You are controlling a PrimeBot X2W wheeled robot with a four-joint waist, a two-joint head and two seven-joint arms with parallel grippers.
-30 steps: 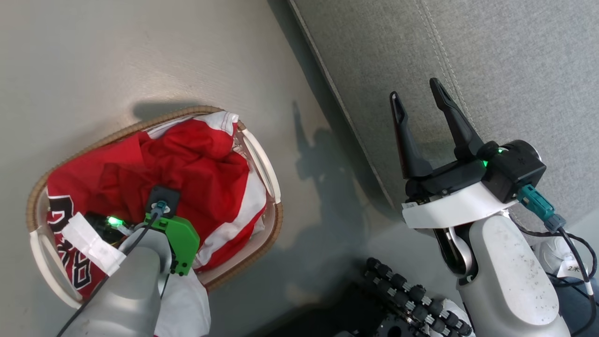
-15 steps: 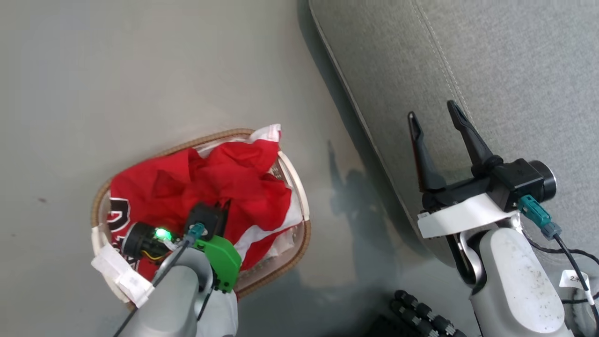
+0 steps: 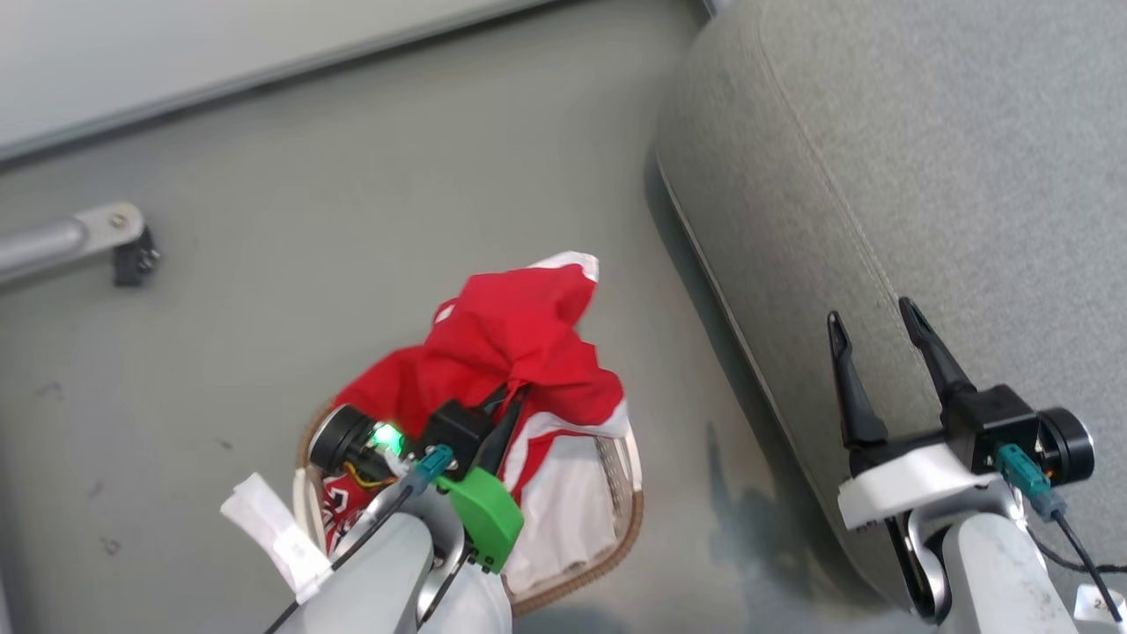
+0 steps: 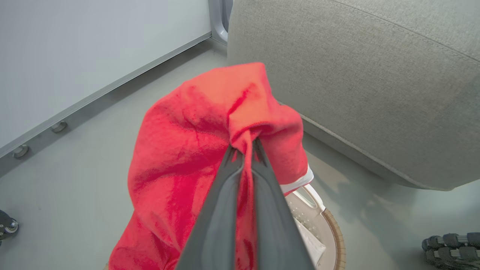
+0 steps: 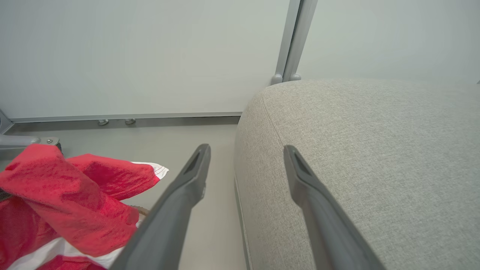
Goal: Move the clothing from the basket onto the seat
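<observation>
1. Pinching a fold of the clothing, the left gripper holds the red fabric raised above the basket.
2. The lower fabric trails into the basket.
3. The right gripper hovers at the edge of the seat, fingers spread wide, holding nothing.

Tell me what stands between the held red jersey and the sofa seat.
Nothing visible. The left gripper holds the jersey above the basket; bare floor separates it from the seat. The right gripper hangs open over the seat's near edge.
</observation>
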